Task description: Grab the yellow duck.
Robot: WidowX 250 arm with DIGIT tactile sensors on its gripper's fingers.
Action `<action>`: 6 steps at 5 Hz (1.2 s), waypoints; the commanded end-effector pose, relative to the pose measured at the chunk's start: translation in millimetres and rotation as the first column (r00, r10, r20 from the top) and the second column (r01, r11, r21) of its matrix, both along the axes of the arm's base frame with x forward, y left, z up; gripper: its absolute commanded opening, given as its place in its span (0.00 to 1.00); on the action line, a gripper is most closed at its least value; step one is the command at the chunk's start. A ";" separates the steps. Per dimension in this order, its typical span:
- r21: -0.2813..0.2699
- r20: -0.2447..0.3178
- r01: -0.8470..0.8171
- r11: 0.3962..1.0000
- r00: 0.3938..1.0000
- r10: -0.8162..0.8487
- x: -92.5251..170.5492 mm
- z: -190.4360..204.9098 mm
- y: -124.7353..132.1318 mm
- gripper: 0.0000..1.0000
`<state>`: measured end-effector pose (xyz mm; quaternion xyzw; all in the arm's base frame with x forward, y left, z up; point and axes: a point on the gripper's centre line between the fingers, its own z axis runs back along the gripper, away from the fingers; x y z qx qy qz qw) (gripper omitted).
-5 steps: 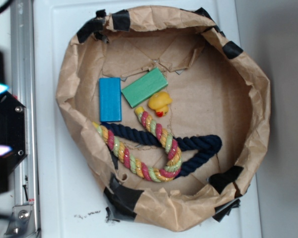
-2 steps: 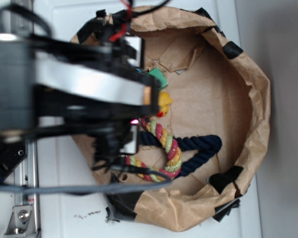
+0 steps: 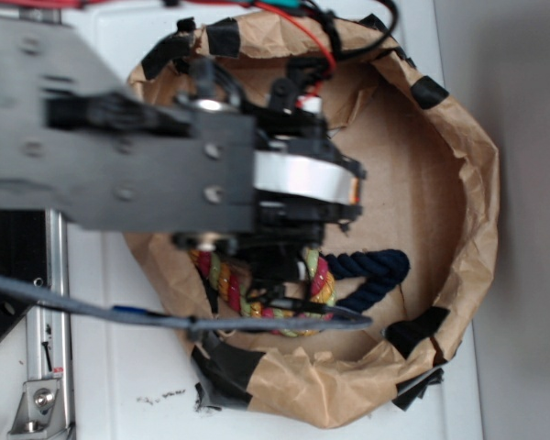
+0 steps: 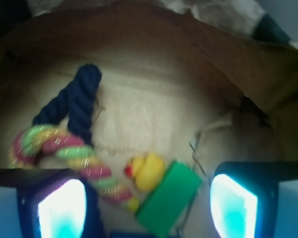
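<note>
From the exterior view I see the arm (image 3: 165, 165) covering the left and middle of the paper basket (image 3: 458, 174); the yellow duck is hidden. On the wrist view, my hand (image 4: 149, 198) looks spread open, the yellow duck (image 4: 147, 171) between its fingers, touching the green block (image 4: 169, 201) at its 4 o'clock.

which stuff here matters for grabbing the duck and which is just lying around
For the job:
- duck, lying between the open fingers
- gripper, above it

Lying about:
- green block, touching the duck
- braided rope
- navy rope
- paper bowl holding it all
</note>
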<state>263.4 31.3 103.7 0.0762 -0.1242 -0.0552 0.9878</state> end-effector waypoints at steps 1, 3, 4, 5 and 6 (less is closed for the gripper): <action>0.001 0.036 -0.002 1.000 0.999 0.002 4.9 7.1 1.9 1.00; -0.245 -0.084 0.209 0.947 0.968 -0.236 2.6 -10.0 20.8 1.00; -0.450 -0.117 0.383 0.807 0.871 -0.478 -4.2 -26.7 30.4 1.00; -0.479 -0.139 0.468 0.743 0.795 -0.590 -4.8 -34.3 32.6 1.00; -0.372 -0.268 0.501 0.781 0.747 -0.608 2.3 -46.5 27.5 1.00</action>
